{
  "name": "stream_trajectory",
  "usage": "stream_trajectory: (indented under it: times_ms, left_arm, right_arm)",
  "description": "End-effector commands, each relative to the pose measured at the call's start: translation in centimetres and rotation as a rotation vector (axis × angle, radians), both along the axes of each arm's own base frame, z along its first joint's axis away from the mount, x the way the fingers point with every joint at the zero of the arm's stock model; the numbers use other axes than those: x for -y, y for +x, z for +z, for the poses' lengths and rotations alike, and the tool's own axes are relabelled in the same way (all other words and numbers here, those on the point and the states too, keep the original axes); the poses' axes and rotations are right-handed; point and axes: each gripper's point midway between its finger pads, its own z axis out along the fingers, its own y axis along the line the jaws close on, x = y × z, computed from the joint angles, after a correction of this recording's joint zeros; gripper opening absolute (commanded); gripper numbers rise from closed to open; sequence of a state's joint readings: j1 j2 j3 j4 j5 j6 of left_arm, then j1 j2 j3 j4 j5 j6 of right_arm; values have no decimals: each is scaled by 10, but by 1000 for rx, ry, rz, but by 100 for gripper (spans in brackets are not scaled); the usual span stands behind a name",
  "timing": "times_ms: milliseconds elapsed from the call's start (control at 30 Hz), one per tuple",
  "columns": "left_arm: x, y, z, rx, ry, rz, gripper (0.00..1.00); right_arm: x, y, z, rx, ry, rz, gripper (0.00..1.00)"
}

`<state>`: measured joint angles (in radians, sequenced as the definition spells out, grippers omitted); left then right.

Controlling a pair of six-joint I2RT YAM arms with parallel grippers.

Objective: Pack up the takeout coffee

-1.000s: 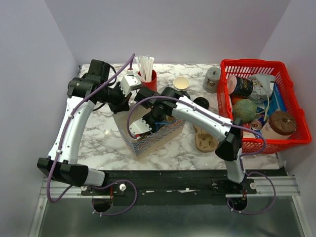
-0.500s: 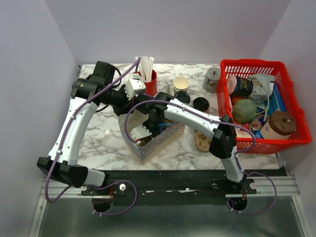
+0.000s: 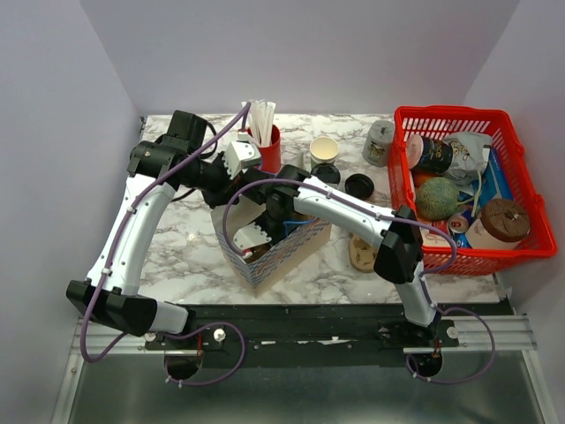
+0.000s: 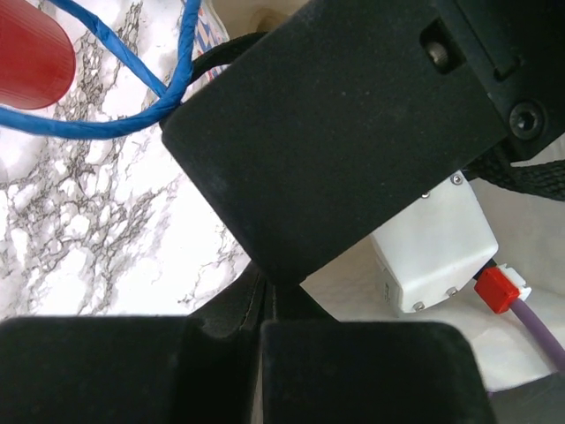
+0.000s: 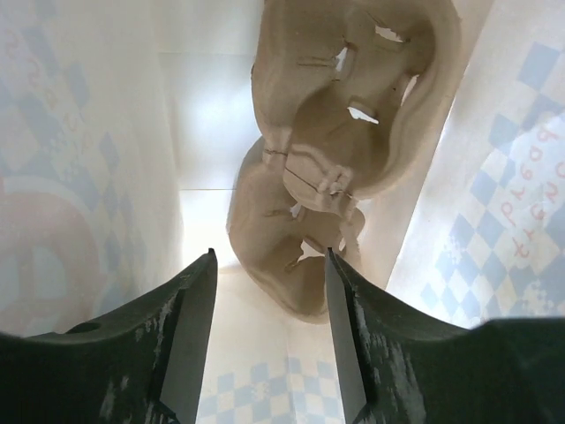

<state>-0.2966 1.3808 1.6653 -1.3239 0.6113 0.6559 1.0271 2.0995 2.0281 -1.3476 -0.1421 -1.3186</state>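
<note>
So the paper cup (image 3: 324,148) isn't packed. We see it standing upright and uncovered on the tabletop (image 3: 177,252), a little past the far right corner of the paper bag (image 3: 275,250). The black lid (image 3: 326,173) lies flat between the cup and the bag, just beside the cup. A second black lid (image 3: 358,185) sits a bit further right of that corner. The red cup of straws (image 3: 265,146) stands just beyond the bag's far edge.

Inside the bag there's a pulp tray (image 5: 335,132) leaning along one wall, and the right arm (image 3: 353,208) reaches down through the bag's open top. The right jaws are released, spread apart with the tray's lower end showing in the gap, not pinched as far as we can see.

The left arm (image 3: 132,221) comes in at the bag's far left corner and the left jaws are clenched tight. The right arm blocks that wrist view, so we can't tell if they nip anything. The bag's blue handle (image 4: 115,124) runs close by.

Another pulp tray (image 3: 362,254) lies just right of the bag, and the red basket (image 3: 459,112) sits well to the bag's right.
</note>
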Motion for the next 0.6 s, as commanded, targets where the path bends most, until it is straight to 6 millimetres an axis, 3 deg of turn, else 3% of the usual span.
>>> stream_trajectory:
  times_ms: [0,33,100,133,200,233,400,567]
  left_arm:
    - [10,2,14,33,-72,23,13]
    - [11,4,17,49,-82,32,23]
    - [12,5,18,36,-98,61,29]
    - [14,8,23,56,-114,71,38]
    - [14,8,25,54,-128,92,43]
    - [15,9,28,55,-142,104,47]
    - [15,7,23,40,-140,116,54]
    - [12,6,15,34,-125,122,59]
  right_arm:
    - [25,-15,16,-37,-71,-19,64]
    - [25,-14,22,-26,-53,-24,65]
    - [24,-11,31,1,-28,-39,66]
    - [24,-10,40,19,-4,-45,69]
    - [21,-7,53,38,47,-64,70]
    - [20,-7,60,48,72,-71,76]
    - [13,-8,104,100,260,-122,79]
    - [10,-7,128,142,381,-152,81]
